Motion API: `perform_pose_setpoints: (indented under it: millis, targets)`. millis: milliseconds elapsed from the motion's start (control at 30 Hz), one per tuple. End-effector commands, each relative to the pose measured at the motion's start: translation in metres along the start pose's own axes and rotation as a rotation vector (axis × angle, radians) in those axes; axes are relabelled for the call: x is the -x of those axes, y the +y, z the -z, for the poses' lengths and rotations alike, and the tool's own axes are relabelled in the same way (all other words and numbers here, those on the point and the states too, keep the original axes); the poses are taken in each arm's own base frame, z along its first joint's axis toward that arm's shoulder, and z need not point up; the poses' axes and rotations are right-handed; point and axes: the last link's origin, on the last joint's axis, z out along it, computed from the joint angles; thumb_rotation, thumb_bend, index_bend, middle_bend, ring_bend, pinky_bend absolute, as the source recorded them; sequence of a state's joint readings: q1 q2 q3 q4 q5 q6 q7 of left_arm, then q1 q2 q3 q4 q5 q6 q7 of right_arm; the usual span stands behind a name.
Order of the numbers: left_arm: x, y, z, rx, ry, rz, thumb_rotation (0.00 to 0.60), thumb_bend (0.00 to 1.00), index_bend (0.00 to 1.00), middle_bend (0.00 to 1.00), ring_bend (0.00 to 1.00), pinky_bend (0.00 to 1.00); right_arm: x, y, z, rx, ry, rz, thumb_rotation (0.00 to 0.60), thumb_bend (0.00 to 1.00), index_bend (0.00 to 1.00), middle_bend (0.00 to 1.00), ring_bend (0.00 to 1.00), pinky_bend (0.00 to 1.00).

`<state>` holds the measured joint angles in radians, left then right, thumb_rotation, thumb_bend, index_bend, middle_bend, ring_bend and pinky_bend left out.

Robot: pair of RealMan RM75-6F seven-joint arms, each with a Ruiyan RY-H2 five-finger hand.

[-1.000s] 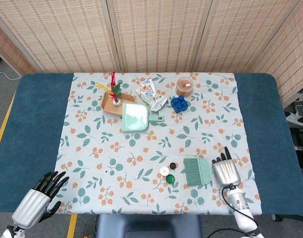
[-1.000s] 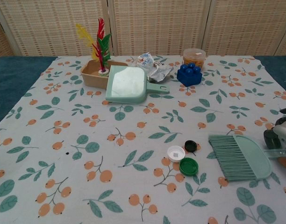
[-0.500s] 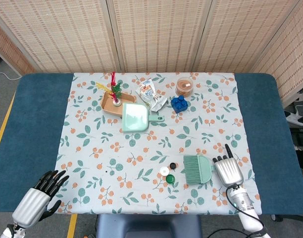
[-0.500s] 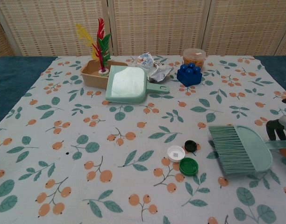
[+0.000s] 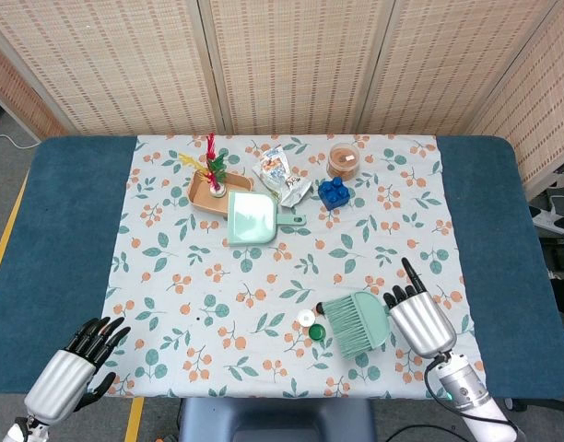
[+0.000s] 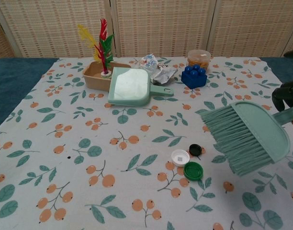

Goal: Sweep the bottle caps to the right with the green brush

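The surface is covered in dark blue, and over its middle lies a white cloth printed with green leaves and orange berries; behind it stand woven rattan screens that close off the room. At the near right the right hand holds the green brush by its handle, the brush tilted and lifted off the cloth with its bristles fanned toward the left. Just beside the bristle tips lie the three bottle caps, close together: a white cap, a black cap and a green cap, all resting on the cloth near its front edge; in the head view the black one still shows at the bristle tips. At the near left corner the left hand hangs beyond the cloth with its dark fingers spread and nothing in it. Along the far side of the cloth sits a green dustpan with its handle pointing right, touching a brown tray that carries a red, yellow and green feathered shuttlecock. To the right of those are a crumpled snack wrapper, a blue building block and, just behind it, a clear lidded tub of something orange-brown.
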<state>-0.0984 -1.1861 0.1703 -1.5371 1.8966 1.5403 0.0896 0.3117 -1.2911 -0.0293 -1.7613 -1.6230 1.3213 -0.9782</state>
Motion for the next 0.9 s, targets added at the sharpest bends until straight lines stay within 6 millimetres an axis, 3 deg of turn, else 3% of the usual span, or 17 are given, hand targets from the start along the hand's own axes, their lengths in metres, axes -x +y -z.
perform_pose_setpoints:
  millis: [33,200,500,700,900]
  targets:
    - [0.000,0.000,0.000,0.003,-0.001,0.001,0.600,0.41,0.00,0.00,0.00,0.09,-0.046,-0.023,-0.008,-0.130,0.104,0.212,0.600,0.50,0.99,0.86,0.59,0.00]
    - [-0.002,-0.002,0.001,0.003,0.004,0.012,0.600,0.41,0.00,0.00,0.00,0.09,-0.062,-0.055,-0.025,-0.212,0.151,0.351,0.600,0.50,0.99,0.86,0.59,0.00]
    - [-0.004,-0.005,0.000,-0.001,0.001,0.026,0.600,0.41,0.00,0.00,0.00,0.09,-0.060,-0.095,-0.045,-0.276,0.129,0.482,0.600,0.50,0.99,0.86,0.59,0.00]
    - [-0.004,-0.005,0.000,0.000,0.000,0.028,0.600,0.41,0.00,0.00,0.00,0.09,-0.054,-0.107,-0.056,-0.303,0.094,0.550,0.600,0.50,0.99,0.86,0.59,0.00]
    - [-0.005,-0.007,0.000,-0.001,0.001,0.035,0.600,0.41,0.00,0.00,0.00,0.09,-0.049,-0.107,-0.061,-0.295,0.061,0.586,0.600,0.50,0.99,0.86,0.60,0.00]
